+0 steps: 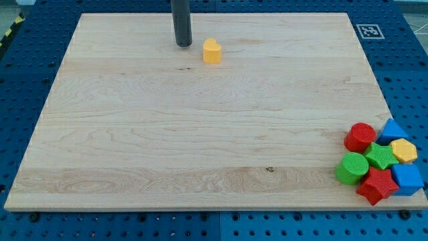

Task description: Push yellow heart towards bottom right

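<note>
The yellow heart (212,51) lies on the wooden board (200,134) near the view's top, a little left of centre. My tip (183,44) stands just to the heart's left and slightly above it, with a small gap between them. The rod rises out of the view's top edge.
A cluster of blocks sits at the board's bottom right corner: a red cylinder (360,136), a blue triangle (392,129), a yellow hexagon (404,150), a green star (380,156), a green cylinder (352,167), a red star (376,185) and a blue cube (407,178). A marker tag (368,31) lies at the top right.
</note>
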Tool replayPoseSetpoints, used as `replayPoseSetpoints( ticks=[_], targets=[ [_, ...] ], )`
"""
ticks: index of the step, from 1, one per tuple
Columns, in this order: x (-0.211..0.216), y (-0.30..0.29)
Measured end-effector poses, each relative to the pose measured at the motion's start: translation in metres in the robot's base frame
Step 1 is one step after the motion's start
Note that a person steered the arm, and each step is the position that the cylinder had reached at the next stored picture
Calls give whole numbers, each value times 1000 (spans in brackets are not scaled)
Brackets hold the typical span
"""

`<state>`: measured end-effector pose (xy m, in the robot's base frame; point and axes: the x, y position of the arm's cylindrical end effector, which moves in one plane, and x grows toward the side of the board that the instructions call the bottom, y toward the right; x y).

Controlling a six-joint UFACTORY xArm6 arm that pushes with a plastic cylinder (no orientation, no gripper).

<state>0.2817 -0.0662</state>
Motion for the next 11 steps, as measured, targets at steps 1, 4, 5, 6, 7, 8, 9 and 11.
replayPoseSetpoints(
  ticks=[1, 4, 5, 6, 7, 8, 9, 11],
  targets=[
    [3, 16],
    [49, 73],
    [26, 75],
    [29, 96],
    [57, 114],
    [94, 131],
    [107, 138],
    [55, 124]
  ],
)
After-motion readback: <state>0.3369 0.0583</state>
